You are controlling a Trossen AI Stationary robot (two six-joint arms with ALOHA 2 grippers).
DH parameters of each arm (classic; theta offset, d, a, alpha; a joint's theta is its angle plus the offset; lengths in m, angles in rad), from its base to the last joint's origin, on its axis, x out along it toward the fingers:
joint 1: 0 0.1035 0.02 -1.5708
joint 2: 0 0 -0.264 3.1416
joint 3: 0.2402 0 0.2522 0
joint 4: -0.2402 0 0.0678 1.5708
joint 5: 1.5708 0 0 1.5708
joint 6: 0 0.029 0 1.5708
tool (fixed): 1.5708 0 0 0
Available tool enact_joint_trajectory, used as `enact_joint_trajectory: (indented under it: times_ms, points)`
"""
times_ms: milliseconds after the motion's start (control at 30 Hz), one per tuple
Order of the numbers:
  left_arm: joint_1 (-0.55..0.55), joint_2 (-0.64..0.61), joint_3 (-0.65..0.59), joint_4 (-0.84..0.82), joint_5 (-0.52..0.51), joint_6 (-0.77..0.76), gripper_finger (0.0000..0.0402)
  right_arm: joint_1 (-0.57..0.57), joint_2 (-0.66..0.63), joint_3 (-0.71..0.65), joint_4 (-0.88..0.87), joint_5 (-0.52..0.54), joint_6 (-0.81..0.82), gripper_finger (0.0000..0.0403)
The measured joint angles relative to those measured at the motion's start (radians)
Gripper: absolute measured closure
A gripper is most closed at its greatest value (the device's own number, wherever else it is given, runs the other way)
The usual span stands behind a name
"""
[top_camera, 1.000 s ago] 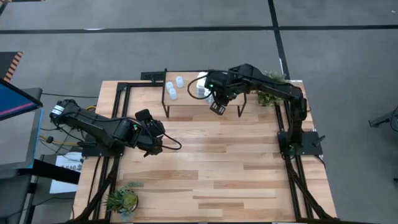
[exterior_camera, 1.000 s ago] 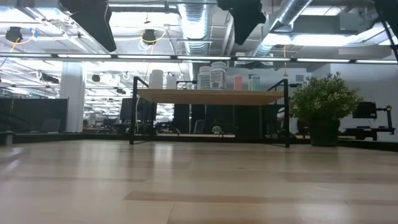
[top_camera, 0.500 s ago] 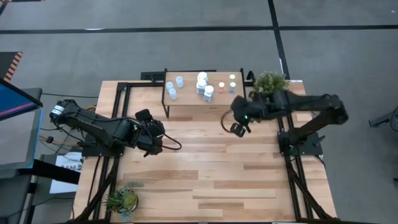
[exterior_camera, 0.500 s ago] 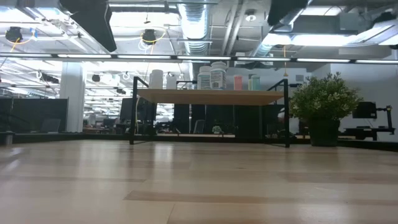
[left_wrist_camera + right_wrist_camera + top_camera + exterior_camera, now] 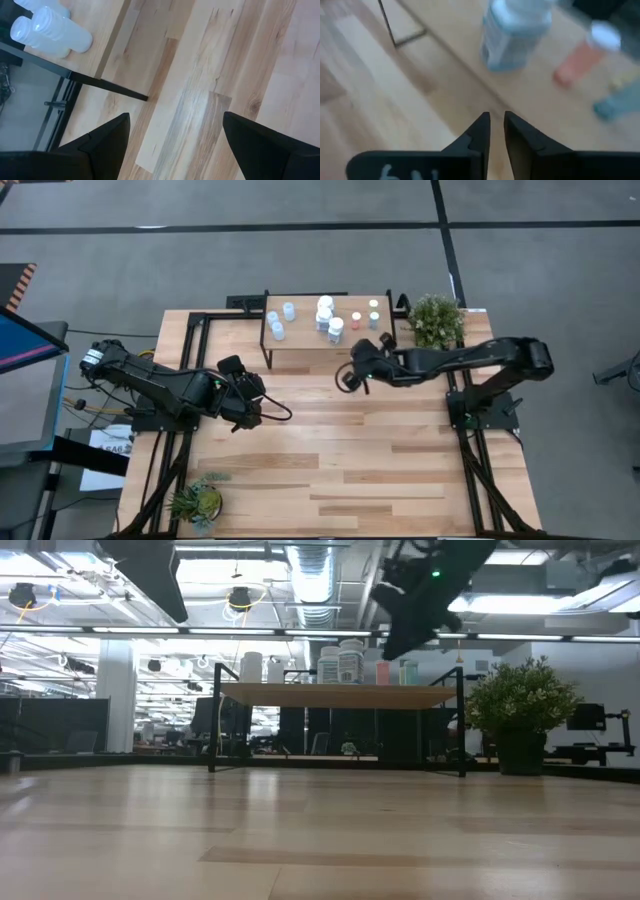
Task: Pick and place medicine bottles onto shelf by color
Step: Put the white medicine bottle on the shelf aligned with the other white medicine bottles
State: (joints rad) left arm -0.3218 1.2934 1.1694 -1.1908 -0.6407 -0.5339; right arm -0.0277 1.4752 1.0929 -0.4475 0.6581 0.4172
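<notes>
Light wooden shelf (image 5: 330,343) on black metal legs, translucent plastic bottles (image 5: 47,30)
</notes>
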Motion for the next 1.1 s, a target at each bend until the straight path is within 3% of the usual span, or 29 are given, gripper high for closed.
enact_joint_trajectory:
  times_ms: [167, 333, 500, 1100]
  points:
    - [0.000, 0.000, 0.000, 0.000, 0.000, -0.001, 0.0095, -0.049, 0.038, 0.007, 0.164, 0.038, -0.104, 0.0343]
    - [0.000, 0.000, 0.000, 0.000, 0.000, -0.001, 0.0095, -0.094, 0.038, 0.007, 0.176, 0.058, -0.124, 0.0349]
    - [0.001, 0.000, 0.000, 0.000, -0.001, -0.001, 0.0095, -0.116, 0.038, 0.007, 0.227, -0.045, -0.206, 0.0349]
    - [0.002, 0.000, 0.000, 0.003, -0.003, -0.004, 0.0095, -0.165, 0.051, 0.007, 0.324, -0.172, -0.269, 0.0349]
